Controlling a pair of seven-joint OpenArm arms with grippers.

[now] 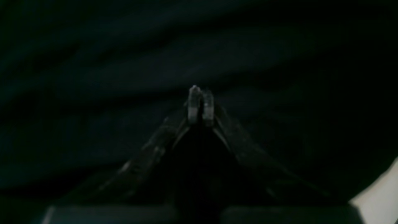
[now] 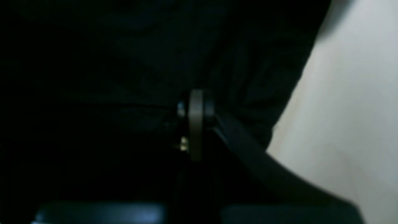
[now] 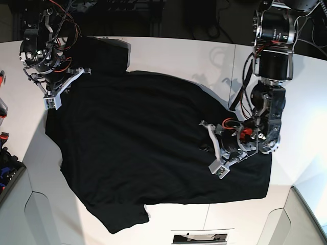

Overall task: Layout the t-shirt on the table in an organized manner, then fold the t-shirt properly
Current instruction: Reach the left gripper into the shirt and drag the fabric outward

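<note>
Left wrist view: left gripper (image 1: 201,104) with jaws pressed together low over dark folds of the t-shirt (image 1: 124,68), nothing visibly pinched. Right wrist view: right gripper (image 2: 196,124) jaws closed at the cloth's edge, white surface (image 2: 351,109) at frame right. Base view: shirt spread across centre, long axis upper left to lower right, right arm nearer the upper-left sleeve.

The white surface (image 3: 168,53) carries the black t-shirt (image 3: 143,148), spread flat across its centre, back side up.
</note>
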